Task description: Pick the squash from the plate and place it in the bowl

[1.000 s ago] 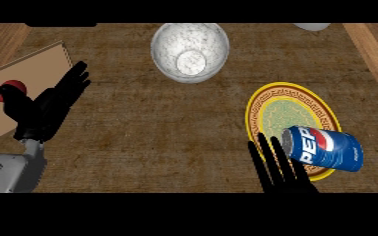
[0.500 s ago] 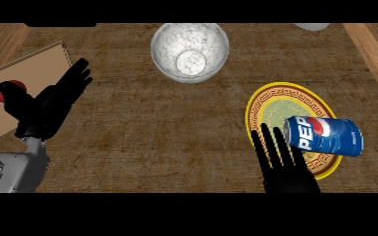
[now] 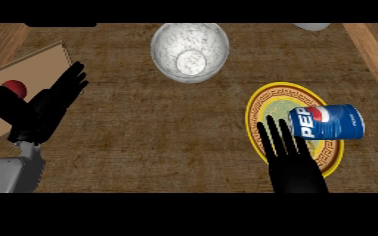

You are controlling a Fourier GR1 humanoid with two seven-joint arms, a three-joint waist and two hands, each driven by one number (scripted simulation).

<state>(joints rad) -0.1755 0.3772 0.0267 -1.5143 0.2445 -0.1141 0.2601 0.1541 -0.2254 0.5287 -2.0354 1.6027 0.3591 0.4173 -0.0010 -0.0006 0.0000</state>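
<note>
I look steeply down from my head onto the counter [image 3: 162,130], close above it. My forearms enter from the lower edge. This single view spans bowl [image 3: 190,52] to plate [image 3: 260,100].

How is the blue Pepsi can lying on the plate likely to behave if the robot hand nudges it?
The Pepsi can lies on its side across the yellow-rimmed plate, so it would probably roll rather than slide. Its smooth round wall may slip against straight fingers. The right robot hand is open just beside it, so a sideways touch could send it off the plate's edge.
</note>
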